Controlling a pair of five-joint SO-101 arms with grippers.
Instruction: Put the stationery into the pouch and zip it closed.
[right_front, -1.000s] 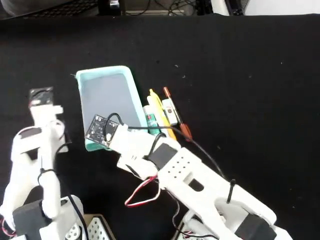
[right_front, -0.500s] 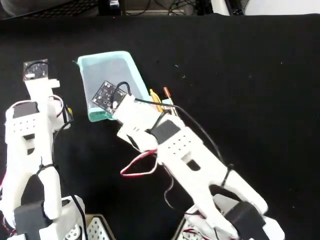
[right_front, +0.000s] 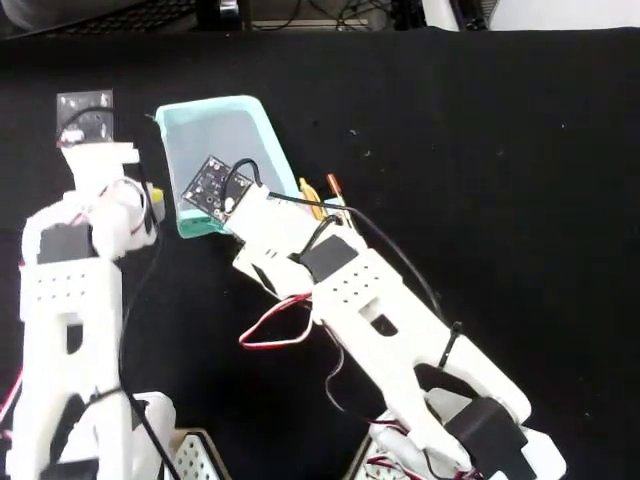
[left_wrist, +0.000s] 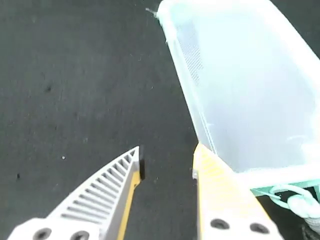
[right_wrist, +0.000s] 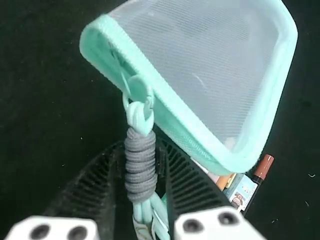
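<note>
A teal mesh pouch (right_front: 215, 150) lies at the table's back left, and it looks empty. My right gripper (right_wrist: 141, 151) is shut on the grey-wrapped zipper pull cord (right_wrist: 139, 172) at the pouch's near end (right_wrist: 165, 125). Several pens and markers (right_front: 322, 192) lie beside the pouch's right edge, partly hidden under the right arm (right_front: 340, 290); their ends show in the right wrist view (right_wrist: 247, 185). My left gripper (left_wrist: 167, 165) is open just left of the pouch (left_wrist: 240, 85), well above the cloth, holding nothing.
A black cloth (right_front: 480, 180) covers the table, with free room to the right and at the back. The left arm (right_front: 70, 280) stands along the left edge. Cables and equipment sit behind the far edge.
The right gripper has pulled the pouch's near end toward the back, hiding more of the pens. The left arm has come forward and turned its gripper toward the pouch.
</note>
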